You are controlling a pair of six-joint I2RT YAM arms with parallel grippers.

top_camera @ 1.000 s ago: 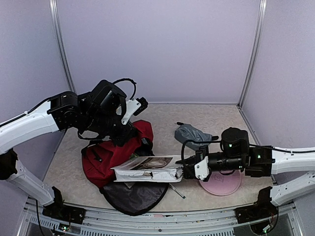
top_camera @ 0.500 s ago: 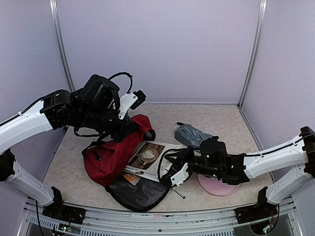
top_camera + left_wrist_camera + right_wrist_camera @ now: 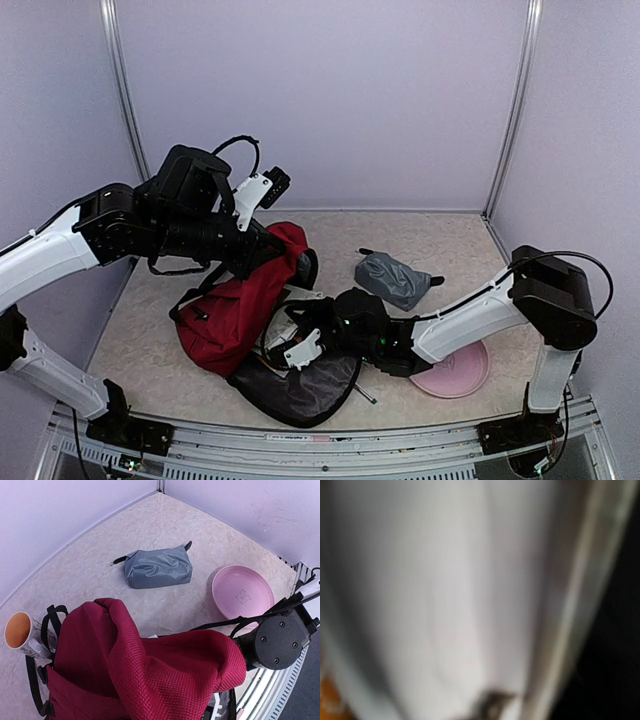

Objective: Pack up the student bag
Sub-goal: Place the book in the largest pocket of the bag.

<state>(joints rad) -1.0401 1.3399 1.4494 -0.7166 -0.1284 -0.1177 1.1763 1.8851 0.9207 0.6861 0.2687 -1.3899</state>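
The left gripper [image 3: 268, 248], jaws pressed together on a fold of red fabric, holds up the top of the student bag [image 3: 225, 315], which sits left of the bench's [image 3: 450, 240] middle. The right gripper [image 3: 300, 347] is in the bag's black-lined mouth by the near edge, and whether its jaws are apart cannot be told. A grey pouch [image 3: 392, 278] lies to the bag's right.

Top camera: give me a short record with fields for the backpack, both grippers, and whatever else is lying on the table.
backpack: dark red, left of centre, top lifted
left gripper: shut on the backpack's top edge
right gripper: at the backpack's mouth, jaws unclear
book: mostly hidden at the opening
pouch: grey, right of the backpack, apart from it
plate: pink, toward the near right corner
mug: beside the backpack, seen from the left wrist only
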